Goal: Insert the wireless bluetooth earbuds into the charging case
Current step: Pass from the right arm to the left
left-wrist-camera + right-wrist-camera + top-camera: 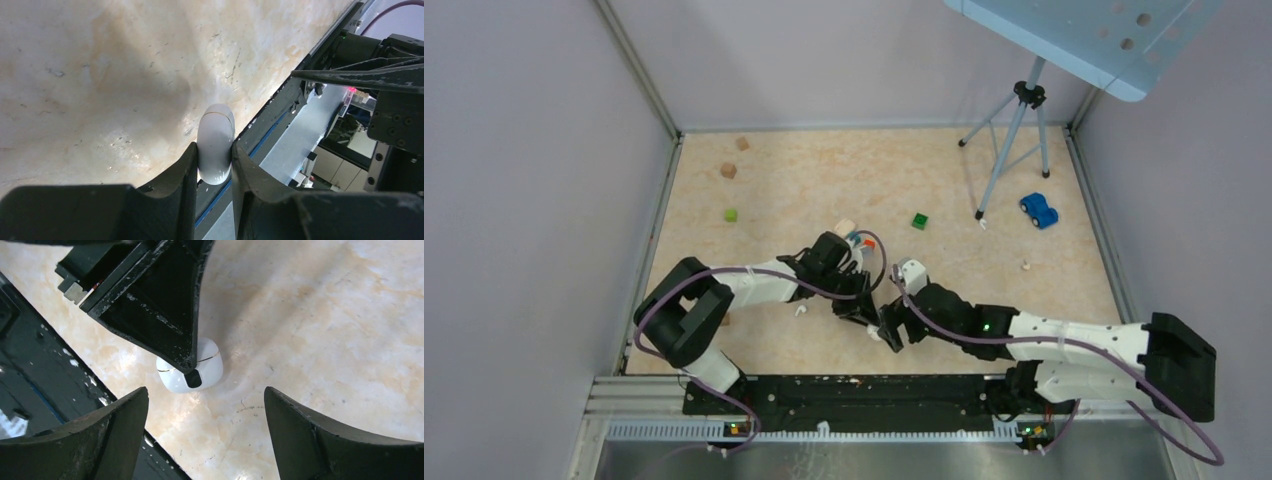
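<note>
The charging case (216,125) is a small glossy cream-white rounded shell with a thin seam, its lid closed. My left gripper (214,147) is shut on it, one finger on each flat side, low over the table near the front edge. In the right wrist view the case (209,371) sits under the left fingers (165,310). My right gripper (206,415) hangs open just short of it, holding nothing. From above, the left gripper (862,316) and right gripper (891,335) meet tip to tip. One tiny white earbud (801,311) lies beside the left arm.
Two green cubes (730,214) (919,221), tan wooden blocks (728,170), a blue toy car (1039,210) and a tripod (1014,150) stand farther back. A small pale piece (1026,265) lies at the right. The black base rail (854,392) runs along the near edge.
</note>
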Available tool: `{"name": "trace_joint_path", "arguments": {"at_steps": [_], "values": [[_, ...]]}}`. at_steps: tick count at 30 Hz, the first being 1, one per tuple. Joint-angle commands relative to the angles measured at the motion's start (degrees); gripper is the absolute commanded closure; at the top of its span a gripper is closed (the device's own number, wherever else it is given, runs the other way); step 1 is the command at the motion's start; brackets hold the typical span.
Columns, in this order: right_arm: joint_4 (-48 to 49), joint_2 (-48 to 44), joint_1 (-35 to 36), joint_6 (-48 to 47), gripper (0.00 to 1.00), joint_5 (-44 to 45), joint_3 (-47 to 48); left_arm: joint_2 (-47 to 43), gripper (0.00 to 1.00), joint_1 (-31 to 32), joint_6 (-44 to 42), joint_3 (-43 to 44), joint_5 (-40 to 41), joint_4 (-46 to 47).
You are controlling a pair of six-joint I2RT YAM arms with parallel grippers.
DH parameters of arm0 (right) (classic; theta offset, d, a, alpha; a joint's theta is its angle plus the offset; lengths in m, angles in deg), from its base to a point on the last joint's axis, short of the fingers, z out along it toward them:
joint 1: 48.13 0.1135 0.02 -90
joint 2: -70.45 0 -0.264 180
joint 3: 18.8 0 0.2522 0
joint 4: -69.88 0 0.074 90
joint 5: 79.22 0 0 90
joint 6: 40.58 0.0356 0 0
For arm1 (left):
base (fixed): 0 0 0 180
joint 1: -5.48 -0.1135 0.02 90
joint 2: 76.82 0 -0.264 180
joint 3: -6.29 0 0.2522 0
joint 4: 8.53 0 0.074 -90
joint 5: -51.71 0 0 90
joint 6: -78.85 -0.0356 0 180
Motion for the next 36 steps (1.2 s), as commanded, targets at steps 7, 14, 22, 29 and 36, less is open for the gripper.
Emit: {"name": "trace_joint_path", "arguments": {"at_steps": [7,14,22,29,36], "values": [[-6.65,-23.05,-0.29,20.52,0.05,12.63,-0.82,-6.23,1.0,-1.36,-4.4,6.48,-0.73,-3.14],[6.45,-32.86,-14.05,31.89,0.04,-6.92,-9.89,-13.36,1.0,-6.48,0.44,4.61,-2.98,2.39],[31.6,-28.01,-17.62,38.4,0.06,-15.45,-17.97,-17.89,1.0,-9.38,10.33,-1.12,-8.92,16.92],[44.9,-18.91,-18.41,42.22,0.09,-18.51,-18.36,-20.85,1.0,-9.71,12.2,-3.85,-7.81,20.95],[50.26,-15.57,-19.4,46.02,0.15,-18.39,-19.26,-22.1,1.0,-10.09,12.64,-3.15,-9.31,20.58]]}}
